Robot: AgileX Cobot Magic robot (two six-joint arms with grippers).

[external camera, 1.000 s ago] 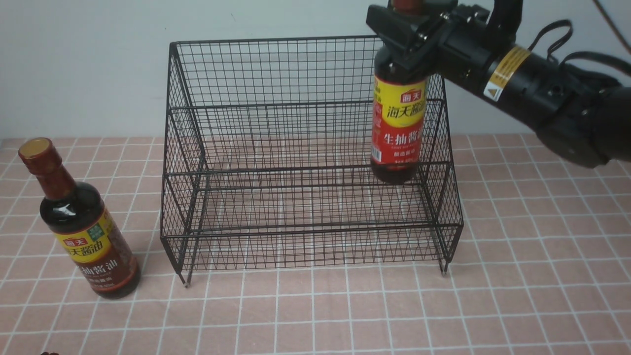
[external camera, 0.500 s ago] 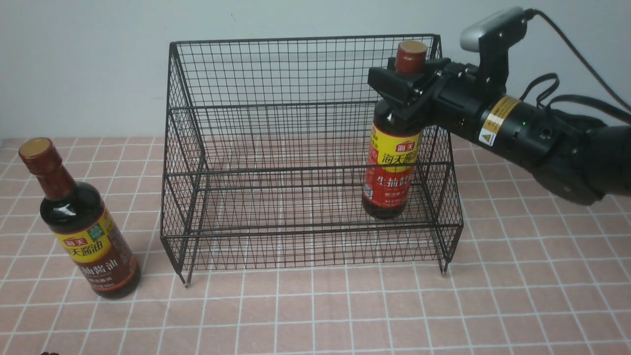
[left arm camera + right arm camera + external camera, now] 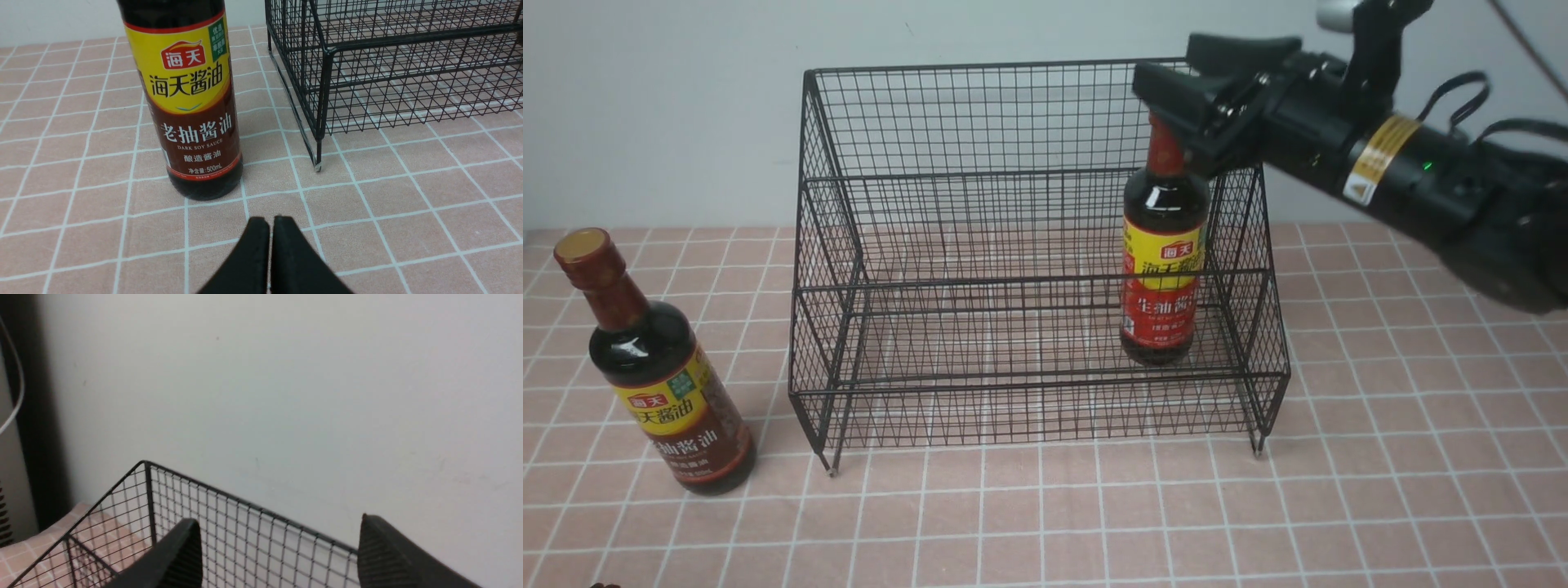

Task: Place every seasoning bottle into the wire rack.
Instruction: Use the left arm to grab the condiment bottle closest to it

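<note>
The red-labelled seasoning bottle [image 3: 1162, 269] stands upright inside the black wire rack [image 3: 980, 245], on its lower tier at the right end. My right gripper [image 3: 1194, 75] is open and empty, level with the bottle's cap, which it hides; in the right wrist view its spread fingers [image 3: 179, 551] frame the rack's top back edge [image 3: 245, 522] and the wall. The brown-labelled seasoning bottle [image 3: 658, 371] stands upright on the table left of the rack. In the left wrist view that bottle [image 3: 188, 102] is just ahead of my left gripper [image 3: 269, 222], which is shut and empty.
The table is covered with a pink tiled cloth [image 3: 1094, 514]. A pale wall [image 3: 686, 106] rises right behind the rack. The rack's front left leg [image 3: 317, 165] stands close to the right of the brown-labelled bottle in the left wrist view.
The right gripper lowered the red-labelled bottle onto the rack's lower tier, opened, and rose off it. The left bottle and left gripper have not moved.
</note>
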